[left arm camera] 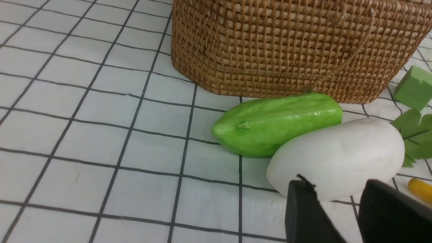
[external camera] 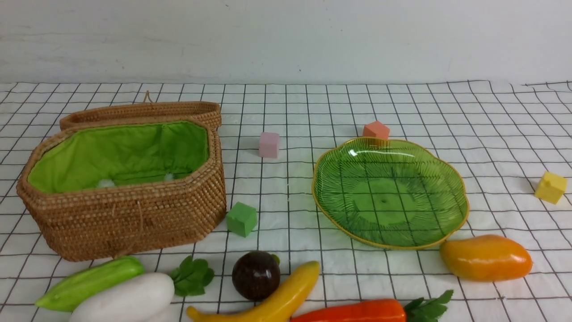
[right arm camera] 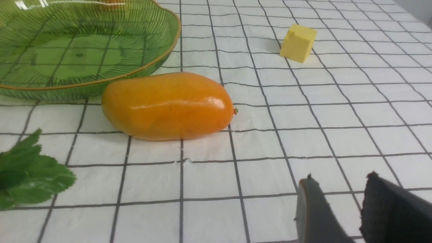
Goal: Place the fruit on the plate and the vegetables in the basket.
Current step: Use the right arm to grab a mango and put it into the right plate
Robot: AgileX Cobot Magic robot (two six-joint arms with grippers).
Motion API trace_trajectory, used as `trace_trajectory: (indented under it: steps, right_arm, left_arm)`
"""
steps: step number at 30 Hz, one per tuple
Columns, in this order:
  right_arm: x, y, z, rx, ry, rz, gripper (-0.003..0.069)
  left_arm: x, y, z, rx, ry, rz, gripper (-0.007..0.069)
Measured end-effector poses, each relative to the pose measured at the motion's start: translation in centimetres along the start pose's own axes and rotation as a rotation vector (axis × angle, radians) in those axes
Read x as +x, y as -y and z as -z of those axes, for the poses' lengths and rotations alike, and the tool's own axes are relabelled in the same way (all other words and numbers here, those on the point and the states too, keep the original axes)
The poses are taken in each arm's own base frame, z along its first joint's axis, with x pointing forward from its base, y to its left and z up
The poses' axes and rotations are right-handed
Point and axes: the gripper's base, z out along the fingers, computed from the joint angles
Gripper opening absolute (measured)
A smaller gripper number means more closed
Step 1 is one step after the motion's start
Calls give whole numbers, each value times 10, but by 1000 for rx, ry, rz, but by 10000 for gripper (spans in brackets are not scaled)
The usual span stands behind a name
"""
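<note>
The wicker basket (external camera: 134, 214) stands open at the left, and the green plate (external camera: 389, 192) sits empty at the right. Along the front lie the cucumber (external camera: 89, 281), radish (external camera: 125, 297), purple fruit (external camera: 255, 275), banana (external camera: 277, 299) and carrot (external camera: 357, 311). The mango (external camera: 486, 258) lies beside the plate's near right rim. Neither gripper shows in the front view. My left gripper (left arm camera: 337, 184) is open and empty, just short of the radish (left arm camera: 337, 158), with the cucumber (left arm camera: 276, 123) behind it. My right gripper (right arm camera: 341, 178) is open and empty, clear of the mango (right arm camera: 168, 106).
Small cubes lie on the checked cloth: green (external camera: 241, 218) by the basket's corner, pink (external camera: 269, 144) in the middle, orange (external camera: 376, 130) behind the plate, and yellow (external camera: 550, 187) at the far right. The basket's lid (external camera: 143, 112) lies open behind it.
</note>
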Motion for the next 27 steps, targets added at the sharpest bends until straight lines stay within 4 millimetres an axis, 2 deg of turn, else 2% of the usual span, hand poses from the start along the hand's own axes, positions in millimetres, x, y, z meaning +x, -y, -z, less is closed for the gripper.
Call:
trace_trajectory:
  steps: [7, 10, 13, 14, 17, 18, 21, 22, 24, 26, 27]
  right_arm:
    - [0, 1, 0, 10, 1, 26, 243]
    - [-3, 1, -1, 19, 52, 57, 243]
    - [-20, 0, 1, 15, 251, 72, 243]
    - [-21, 0, 2, 15, 268, 73, 243]
    - [-46, -2, 13, 4, 562, 86, 243]
    - [-48, -2, 14, 2, 595, 86, 243]
    - [-62, -4, 26, -8, 800, 89, 243]
    - [-71, -5, 36, -18, 939, 90, 243]
    - [-74, -6, 41, -34, 1003, 78, 243]
    - [-82, -8, 56, -113, 1178, -11, 243]
    - [-86, -7, 60, -142, 1207, -51, 243]
  left_arm:
    - [0, 0, 0, 0, 0, -1, 239]
    - [0, 0, 0, 0, 0, -1, 239]
    - [0, 0, 0, 0, 0, 0, 239]
    - [0, 0, 0, 0, 0, 0, 239]
    - [0, 0, 0, 0, 0, 0, 239]
    - [0, 0, 0, 0, 0, 0, 239]
    - [0, 0, 0, 0, 0, 0, 239]
    - [0, 0, 0, 0, 0, 0, 239]
    - [0, 0, 0, 0, 0, 0, 239]
    - [0, 0, 0, 0, 0, -1, 239]
    - [0, 0, 0, 0, 0, -1, 239]
